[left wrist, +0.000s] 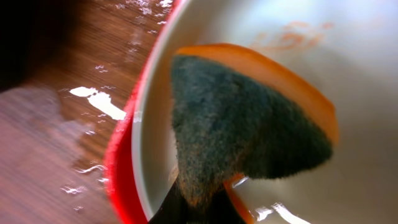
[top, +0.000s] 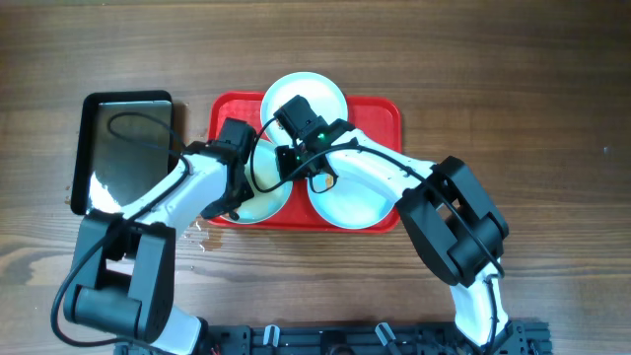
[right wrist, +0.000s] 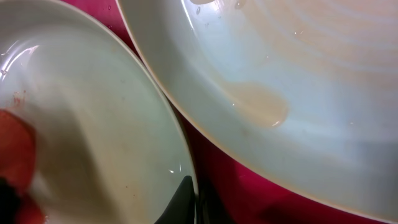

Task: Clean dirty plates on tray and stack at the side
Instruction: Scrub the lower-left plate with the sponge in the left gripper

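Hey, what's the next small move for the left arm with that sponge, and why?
Probably slide the sponge forward across the plate onto the orange smear near its far side. The left gripper is shut on the sponge, which sits over the plate just short of that smear, and the smear looks unwiped.

Three plates (top: 302,85) in the tray (top: 386,110) — smaller tray (top: 128,148) just left.
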Motion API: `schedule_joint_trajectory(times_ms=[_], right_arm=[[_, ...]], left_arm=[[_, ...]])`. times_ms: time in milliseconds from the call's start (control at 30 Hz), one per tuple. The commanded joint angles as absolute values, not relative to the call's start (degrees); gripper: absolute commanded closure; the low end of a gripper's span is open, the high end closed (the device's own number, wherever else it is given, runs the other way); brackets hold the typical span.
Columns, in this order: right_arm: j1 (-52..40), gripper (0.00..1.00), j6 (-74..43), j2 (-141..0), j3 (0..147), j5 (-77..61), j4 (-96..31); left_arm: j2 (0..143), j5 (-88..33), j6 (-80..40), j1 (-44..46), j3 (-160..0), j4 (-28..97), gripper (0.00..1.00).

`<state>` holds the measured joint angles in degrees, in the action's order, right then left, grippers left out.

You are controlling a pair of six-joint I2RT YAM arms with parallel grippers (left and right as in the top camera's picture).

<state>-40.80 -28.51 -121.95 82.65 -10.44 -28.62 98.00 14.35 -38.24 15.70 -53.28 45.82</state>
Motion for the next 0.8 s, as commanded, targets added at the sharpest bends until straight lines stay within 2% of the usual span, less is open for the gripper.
schedule_joint_trajectory(times_ms=[0,167,467,600,767], right_arm=[[-41.0,0.96,-29.1,-124.3,82.7,-8.7,-29.4],[-41.0,0.96,-29.1,-124.3,82.7,-8.7,-29.2],[-41.0,0.96,-29.1,-124.3,82.7,-8.8,-28.6],[-41.0,0.96,-29.1,-124.3,82.7,-8.8,-28.8],[-41.0,0.96,-29.1,-124.3,82.7,-8.8,-28.7]], left_arm=[[100.5,21.0,-37.8,15.1,-57.2,50.1,0.96],[100.5,13.8,-37.7,15.3,-62.3,49.0,0.96],[104.9,-5.7,-37.8,15.3,-60.6,35.3,0.96],[107.0,-1.1,-37.7,15.1,-60.6,36.9,0.96],[106.9,20.2,-37.8,15.0,-60.6,49.0,0.96]])
